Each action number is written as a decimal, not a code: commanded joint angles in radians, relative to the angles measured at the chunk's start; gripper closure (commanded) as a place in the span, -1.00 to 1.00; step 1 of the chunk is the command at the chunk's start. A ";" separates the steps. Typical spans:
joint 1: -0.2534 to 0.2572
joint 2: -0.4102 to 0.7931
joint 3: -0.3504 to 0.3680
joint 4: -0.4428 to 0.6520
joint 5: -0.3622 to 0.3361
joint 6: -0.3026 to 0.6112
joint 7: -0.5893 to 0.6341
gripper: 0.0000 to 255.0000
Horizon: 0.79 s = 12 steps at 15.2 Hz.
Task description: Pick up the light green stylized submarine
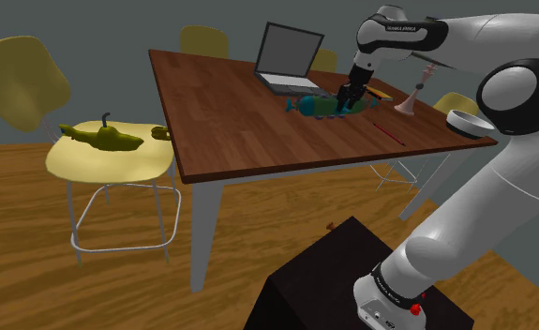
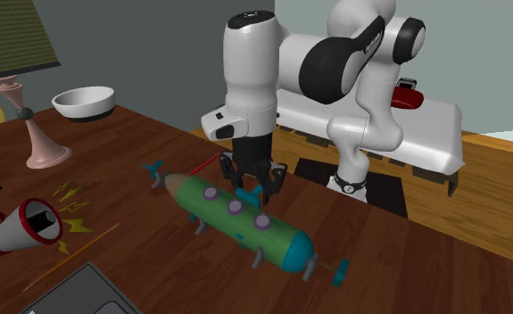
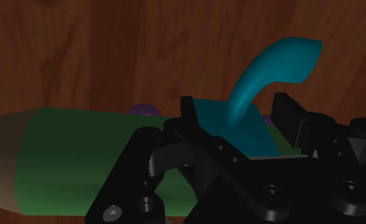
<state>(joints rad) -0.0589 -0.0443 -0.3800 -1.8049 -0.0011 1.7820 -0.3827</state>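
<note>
A green submarine [image 2: 236, 214] with purple portholes, a teal nose and teal propellers lies on the brown wooden table [image 1: 220, 112]; it also appears as the submarine [image 1: 319, 106] beside the laptop. My black gripper [image 2: 251, 183] hangs straight over its middle, low on the hull. In the wrist view the gripper [image 3: 235, 118] is open, with one finger on each side of the teal tower and its curved periscope [image 3: 270, 63], above the green hull [image 3: 79, 159]. Contact with the tower cannot be made out.
An open laptop [image 1: 286, 58] stands behind the submarine. A red-white megaphone [image 2: 22, 227], a pink stand [image 2: 40, 143] and a white bowl [image 2: 85, 101] lie nearby, and a thin red stick [image 1: 384, 131]. An olive-yellow submarine [image 1: 103, 138] rests on a yellow chair [image 1: 108, 164].
</note>
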 commanded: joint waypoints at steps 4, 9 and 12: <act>-0.001 0.001 -0.001 0.072 0.001 -0.069 -0.003 1.00; -0.002 0.012 -0.003 0.152 0.005 -0.138 -0.005 1.00; -0.002 0.016 -0.003 0.172 0.006 -0.155 -0.006 1.00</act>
